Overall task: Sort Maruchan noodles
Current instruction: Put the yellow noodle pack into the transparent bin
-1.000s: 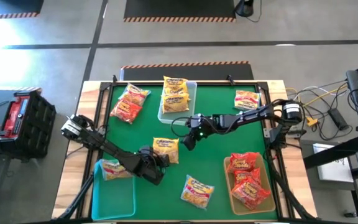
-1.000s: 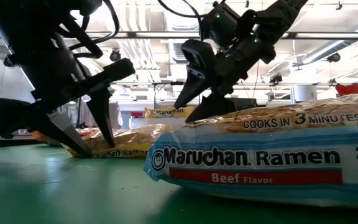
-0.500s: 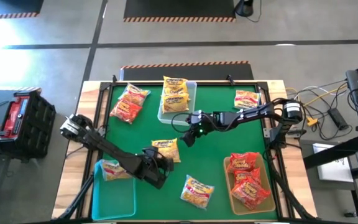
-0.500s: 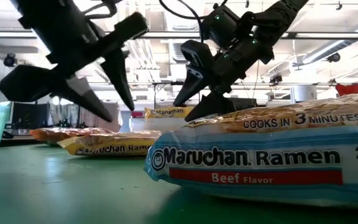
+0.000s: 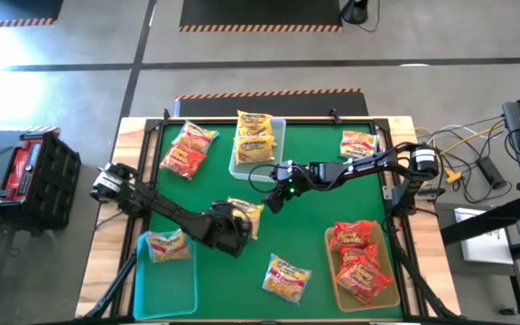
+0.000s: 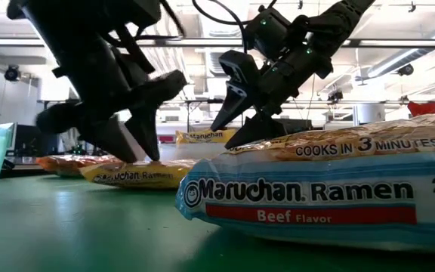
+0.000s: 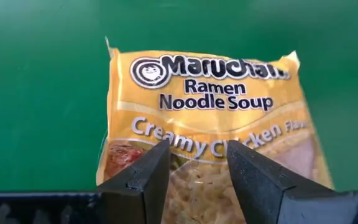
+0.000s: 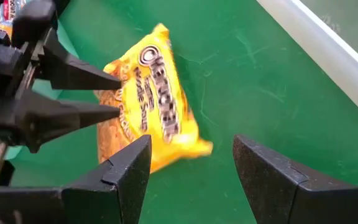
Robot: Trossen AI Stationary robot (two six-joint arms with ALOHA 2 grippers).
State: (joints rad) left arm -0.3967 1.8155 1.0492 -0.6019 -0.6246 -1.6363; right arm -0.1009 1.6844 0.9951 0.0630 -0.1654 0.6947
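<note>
Beef-flavor packet (image 6: 323, 193) lies nearest on the green mat (image 5: 314, 244), unsorted. Mid-table, left gripper (image 5: 239, 226) poised over the Creamy Chicken packet (image 7: 204, 118), fingers parted astride it, nothing gripped — likely lining up a pick. Beyond, right gripper (image 5: 273, 200) hovers open and empty, apparently waiting.

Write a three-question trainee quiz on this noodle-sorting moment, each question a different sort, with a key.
1. True or false: the left gripper is over the Creamy Chicken packet with fingers open.
2. Which bin holds red packets? A) teal bin B) tan bin C) clear bin
3. Fill in: the flavor printed on the nearest packet in the low view is ____.

Key: 1 true; 2 B; 3 Beef
</note>
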